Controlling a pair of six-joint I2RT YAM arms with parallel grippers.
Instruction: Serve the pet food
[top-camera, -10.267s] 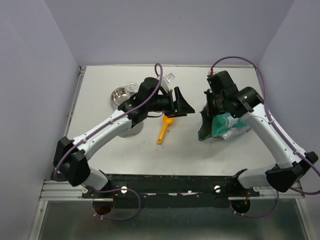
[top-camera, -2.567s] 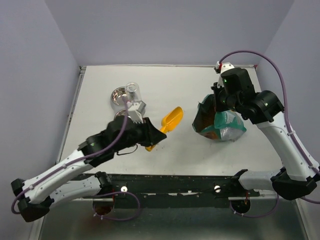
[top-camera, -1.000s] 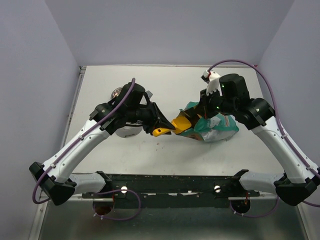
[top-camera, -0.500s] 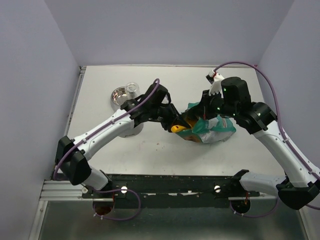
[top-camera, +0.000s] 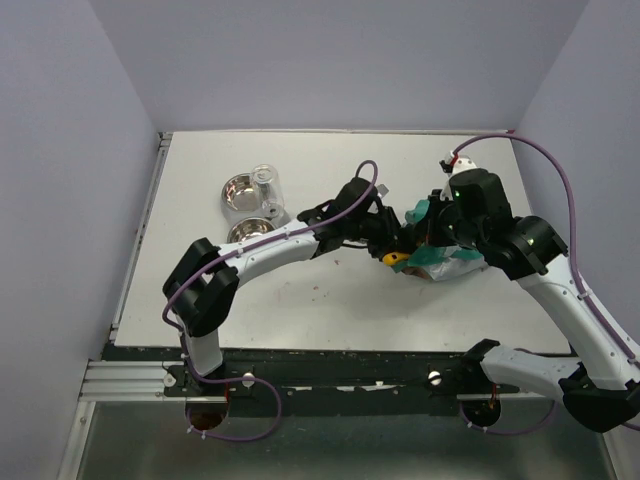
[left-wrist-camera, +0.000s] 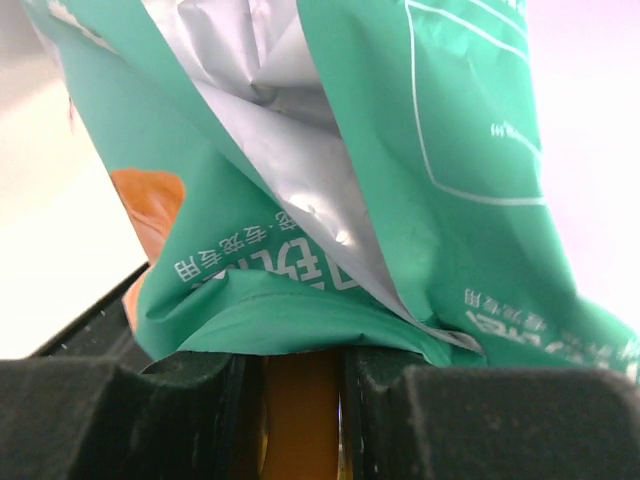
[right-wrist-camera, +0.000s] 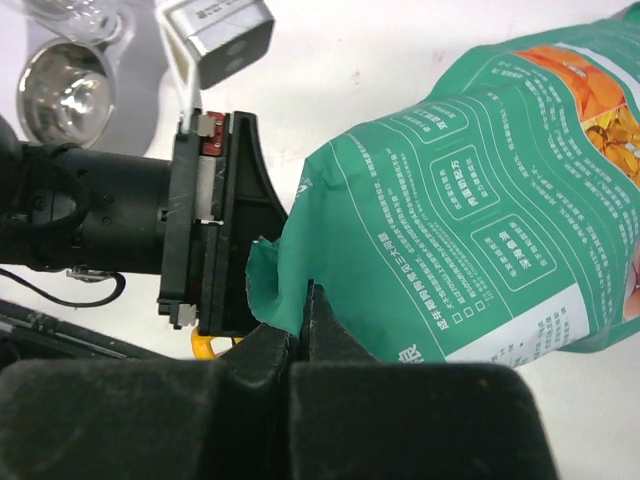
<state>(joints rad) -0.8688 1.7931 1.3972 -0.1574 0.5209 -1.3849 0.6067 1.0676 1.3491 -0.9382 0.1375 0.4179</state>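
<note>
On the white table (top-camera: 330, 315), the crinkled teal-and-white foil bag (right-wrist-camera: 470, 220) has its mouth edge pinched tight in the right gripper (right-wrist-camera: 300, 300), to keep it open. The left gripper (left-wrist-camera: 300, 385), clamped on the orange plastic scoop (top-camera: 392, 258), reaches inside. The pet food is out of sight, presumably in the bag.

Two arms cross the overhead view: the left arm (top-camera: 262, 252) from the lower left, the right arm (top-camera: 575, 305) from the lower right. Each ends in one pincer, so two: the left pincer (left-wrist-camera: 300, 400) and the right pincer (right-wrist-camera: 300, 335).

One teal bag (top-camera: 447, 256) lies right of centre, with one orange scoop (top-camera: 391, 259) at its left edge.

Two metal bowls sit left of centre, the upper bowl (top-camera: 238, 190) and the lower bowl (top-camera: 252, 232). One clear cup (top-camera: 266, 180) stands beside the upper one.

One worktop (top-camera: 330, 160).
</note>
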